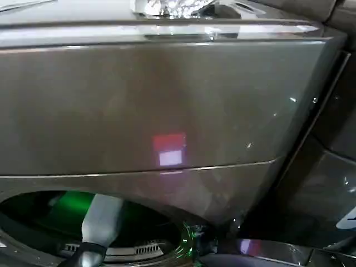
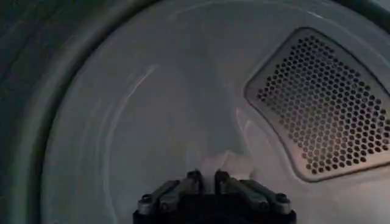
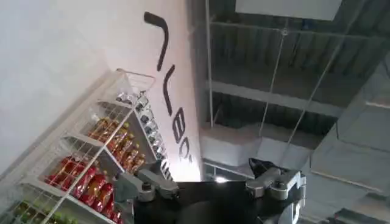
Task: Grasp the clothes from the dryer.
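You see the dryer (image 1: 167,105) as a big bronze-brown front panel that takes most of the head view, with its round porthole at the near left bottom, lit green inside. A small red and white reflection sits on the middle of the panel. The left arm (image 1: 103,222), in a light grey cover, reaches down into this porthole.

From the left wrist view you look into the pale drum (image 2: 152,122) of the dryer. A perforated metal plate (image 2: 326,103) is set in the drum's back wall. The left pincer (image 2: 205,178) has its two dark fingers close together, and they pinch a small white piece of the clothes (image 2: 226,162) just in front of the tips, against the drum wall.

The right pincer (image 3: 210,182) is well away from the dryer and points up toward the ceiling (image 3: 286,67). Its fingers stand wide apart with nothing between them. Beside it you see a white wall and a wire shelf (image 3: 91,164) with red and orange packages.
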Available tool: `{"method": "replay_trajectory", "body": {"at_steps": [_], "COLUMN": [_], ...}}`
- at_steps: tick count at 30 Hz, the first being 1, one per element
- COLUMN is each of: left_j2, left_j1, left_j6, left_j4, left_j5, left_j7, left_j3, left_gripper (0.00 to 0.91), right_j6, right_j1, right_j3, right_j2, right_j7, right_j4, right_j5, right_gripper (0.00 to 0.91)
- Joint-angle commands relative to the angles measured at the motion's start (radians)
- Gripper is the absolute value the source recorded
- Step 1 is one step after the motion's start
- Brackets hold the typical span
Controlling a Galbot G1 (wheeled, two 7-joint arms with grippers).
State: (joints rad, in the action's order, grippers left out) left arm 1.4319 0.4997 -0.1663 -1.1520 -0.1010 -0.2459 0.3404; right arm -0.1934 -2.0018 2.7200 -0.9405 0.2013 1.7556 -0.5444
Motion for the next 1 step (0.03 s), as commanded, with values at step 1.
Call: {"method": "replay_trajectory", "body": {"at_steps": [1], "left_j2": [-0.001], "left_j1": [-0.005], "left_j6": [0.004], "left_j4": [-0.001], "left_j5": [-0.004], "left_j7": [0.003], "left_j3": [-0.002], "left_gripper": [0.000], "right_j6": [-0.002], "right_j1": [-0.004], "right_j3": [0.005], "right_j2": [0.000], "right_j7": [0.003], "right_j4": [0.003], "right_j5": [-0.003], "right_gripper": [0.907]}}
